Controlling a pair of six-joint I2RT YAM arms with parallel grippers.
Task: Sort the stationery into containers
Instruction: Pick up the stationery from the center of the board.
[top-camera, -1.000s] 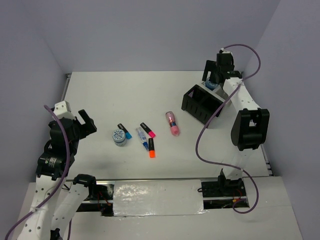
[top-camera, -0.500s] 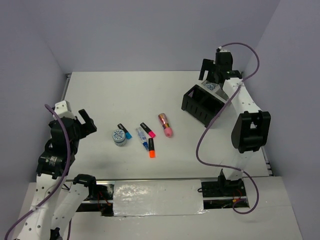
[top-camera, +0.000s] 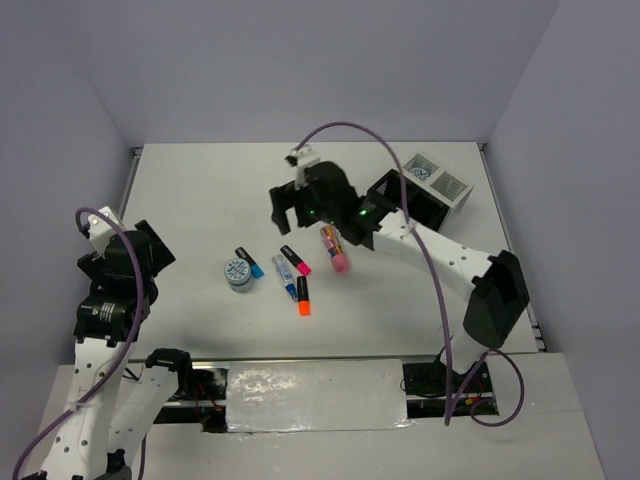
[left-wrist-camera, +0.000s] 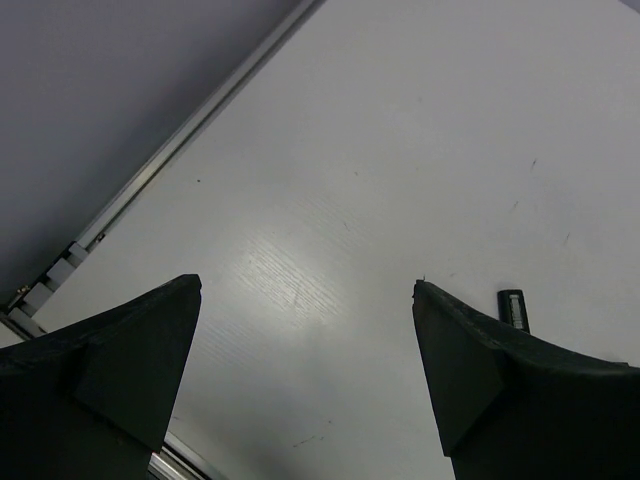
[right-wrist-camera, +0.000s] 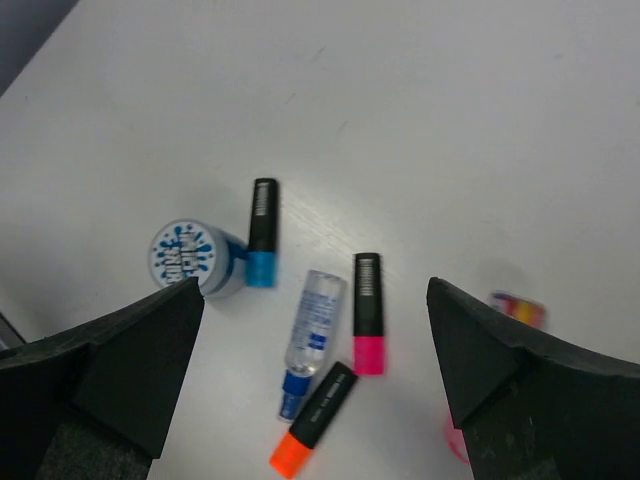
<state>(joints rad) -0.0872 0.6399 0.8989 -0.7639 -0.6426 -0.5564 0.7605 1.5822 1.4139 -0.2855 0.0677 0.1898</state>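
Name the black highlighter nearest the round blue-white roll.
The blue-capped black highlighter: its cap is beside the roll, unlike the pink-capped highlighter and orange-capped highlighter.

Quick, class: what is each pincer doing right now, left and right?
Left pincer: open, holding nothing.
Right pincer: open, holding nothing.

It is looking like a robot test lab: plain grey walls are closing in one white table.
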